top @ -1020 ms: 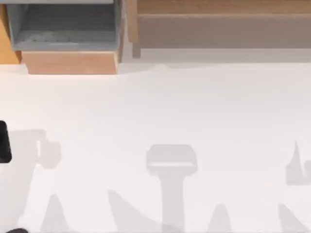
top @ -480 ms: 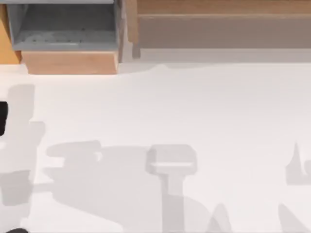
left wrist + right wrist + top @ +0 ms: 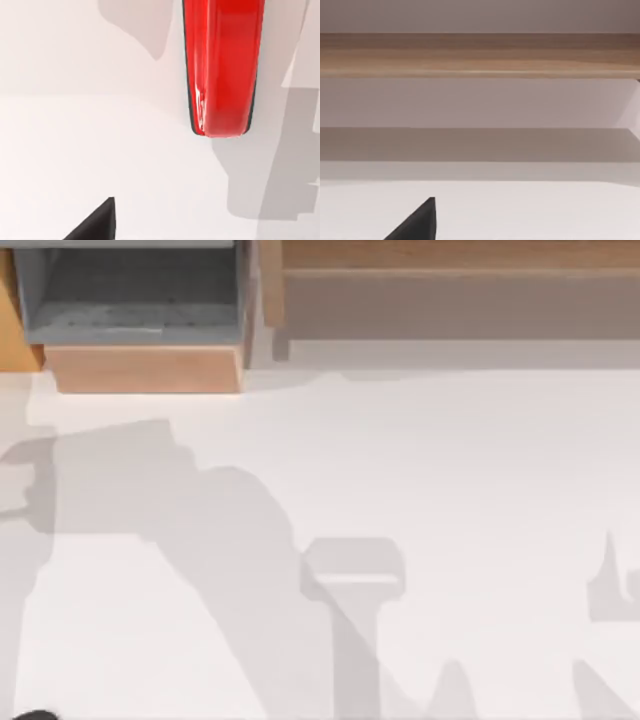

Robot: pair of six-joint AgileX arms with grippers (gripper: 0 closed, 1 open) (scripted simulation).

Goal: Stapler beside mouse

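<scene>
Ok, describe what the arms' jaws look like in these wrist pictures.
Little of either arm shows. In each wrist view one plain matte black, pointed wedge rises from the frame edge: the left gripper's fingertip and the right gripper's fingertip. No cables or markings are visible on them.

- I see the stapler [image 3: 222, 65] in my left wrist view: glossy red, elongated, dark-edged, with its rounded end showing.
- It appears to lie on the white surface.
</scene>
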